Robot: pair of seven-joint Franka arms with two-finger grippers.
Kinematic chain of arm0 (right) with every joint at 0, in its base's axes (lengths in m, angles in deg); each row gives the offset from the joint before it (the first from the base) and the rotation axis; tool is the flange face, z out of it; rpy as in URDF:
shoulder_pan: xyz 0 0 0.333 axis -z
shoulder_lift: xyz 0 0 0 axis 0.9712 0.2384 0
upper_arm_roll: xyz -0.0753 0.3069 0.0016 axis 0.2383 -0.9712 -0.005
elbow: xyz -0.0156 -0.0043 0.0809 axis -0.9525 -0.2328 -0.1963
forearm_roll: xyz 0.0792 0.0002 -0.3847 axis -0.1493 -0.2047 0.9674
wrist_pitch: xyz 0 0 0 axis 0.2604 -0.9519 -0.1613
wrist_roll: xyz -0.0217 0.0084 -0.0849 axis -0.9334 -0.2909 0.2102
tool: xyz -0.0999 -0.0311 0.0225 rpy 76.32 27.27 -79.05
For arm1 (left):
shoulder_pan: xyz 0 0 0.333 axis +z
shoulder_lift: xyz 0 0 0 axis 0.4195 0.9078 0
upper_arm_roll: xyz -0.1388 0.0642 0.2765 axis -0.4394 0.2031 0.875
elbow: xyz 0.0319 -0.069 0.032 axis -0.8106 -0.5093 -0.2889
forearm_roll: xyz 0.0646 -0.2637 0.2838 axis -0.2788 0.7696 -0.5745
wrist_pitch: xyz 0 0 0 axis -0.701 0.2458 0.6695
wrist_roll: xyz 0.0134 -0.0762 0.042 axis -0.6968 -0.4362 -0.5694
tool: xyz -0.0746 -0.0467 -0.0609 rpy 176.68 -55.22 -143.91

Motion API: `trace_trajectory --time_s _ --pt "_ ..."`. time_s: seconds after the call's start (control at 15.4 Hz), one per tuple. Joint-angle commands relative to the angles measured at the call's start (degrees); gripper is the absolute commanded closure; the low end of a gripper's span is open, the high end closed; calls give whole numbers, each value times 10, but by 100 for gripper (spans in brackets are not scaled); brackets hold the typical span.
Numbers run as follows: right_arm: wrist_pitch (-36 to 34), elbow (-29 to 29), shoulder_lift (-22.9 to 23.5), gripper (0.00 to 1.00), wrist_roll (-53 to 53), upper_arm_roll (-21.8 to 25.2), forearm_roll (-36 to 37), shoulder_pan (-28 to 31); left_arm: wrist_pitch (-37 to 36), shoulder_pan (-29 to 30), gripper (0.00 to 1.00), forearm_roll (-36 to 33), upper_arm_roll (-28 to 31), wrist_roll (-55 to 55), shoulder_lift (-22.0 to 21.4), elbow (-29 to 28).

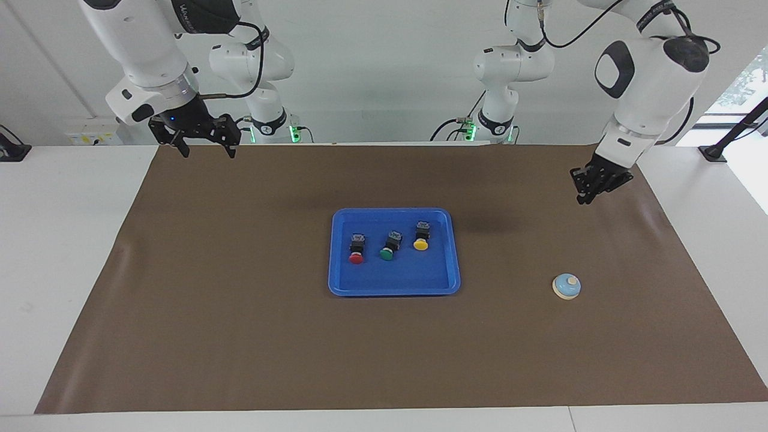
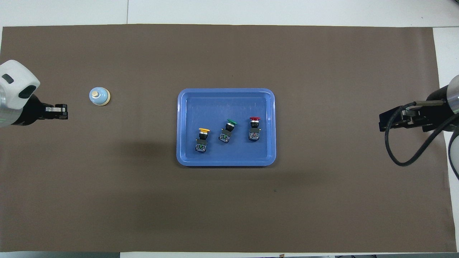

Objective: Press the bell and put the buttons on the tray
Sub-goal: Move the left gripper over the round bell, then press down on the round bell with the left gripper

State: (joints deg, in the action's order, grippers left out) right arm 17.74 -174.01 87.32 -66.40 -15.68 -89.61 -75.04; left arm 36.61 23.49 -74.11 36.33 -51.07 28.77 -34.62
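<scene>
The blue tray (image 1: 396, 291) lies mid-mat, also in the overhead view (image 2: 226, 163). In it lie the red button (image 1: 356, 258), the green button (image 1: 386, 254) and the yellow button (image 1: 420, 244), in a row and apart from one another. The bell (image 1: 566, 286) stands on the mat toward the left arm's end, alone (image 2: 99, 96). My left gripper (image 1: 585, 195) hangs over bare mat, tilted down, apart from the bell (image 2: 64, 111). My right gripper (image 1: 208, 150) is open and empty over the mat's edge at the right arm's end (image 2: 385, 122).
A brown mat (image 1: 240, 330) covers most of the white table (image 1: 60, 270). A black stand (image 1: 714, 153) sits on the table's edge at the left arm's end.
</scene>
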Motion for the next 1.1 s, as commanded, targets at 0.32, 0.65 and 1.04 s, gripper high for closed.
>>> trace_trajectory --time_s 0.32,0.65,1.04 --pt "7 -14 -12 0 3 -4 -10 9 116 -4 100 -2 5 -5 173 74" --pt "7 -14 -12 0 3 -4 -10 9 139 -1 100 -3 6 -5 207 77" --pt "7 -14 -12 0 3 -4 -10 9 140 2 100 -4 6 -4 235 107"
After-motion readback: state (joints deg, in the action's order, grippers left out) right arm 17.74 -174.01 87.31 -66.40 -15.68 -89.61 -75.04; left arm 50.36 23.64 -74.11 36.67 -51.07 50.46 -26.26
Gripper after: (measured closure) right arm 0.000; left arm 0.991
